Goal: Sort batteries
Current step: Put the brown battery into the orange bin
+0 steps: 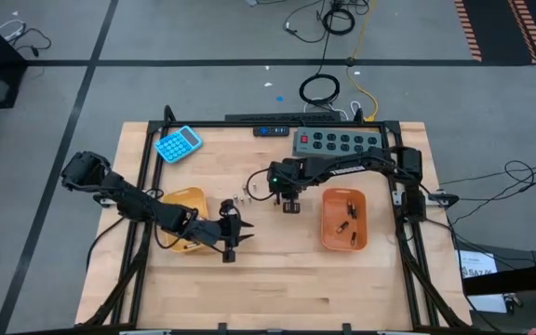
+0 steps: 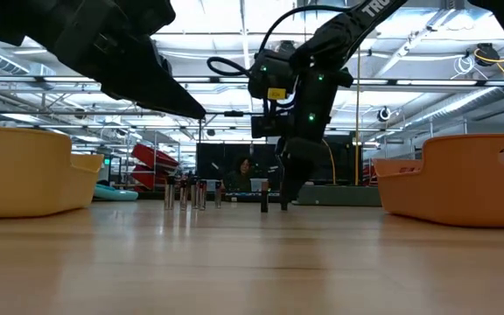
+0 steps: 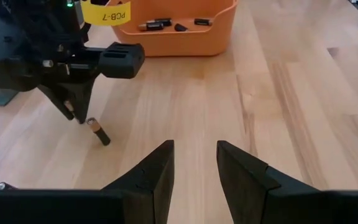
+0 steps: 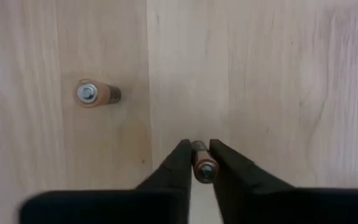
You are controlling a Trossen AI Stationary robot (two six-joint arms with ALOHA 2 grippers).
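The batteries (image 1: pixel 241 198) stand between the left tray (image 1: pixel 196 197) and the right tray (image 1: pixel 343 244); the calculator (image 1: pixel 178 143) lies far left.

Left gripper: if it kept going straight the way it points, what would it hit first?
Likely the tabletop short of the orange plastic tray holding batteries: the left gripper, jaws open, points down toward the wooden tabletop. The right gripper stands off that line. Depth is unclear.

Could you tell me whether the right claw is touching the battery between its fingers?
Touching: the right wrist view shows the right claw with both fingers pressed against the upright battery.
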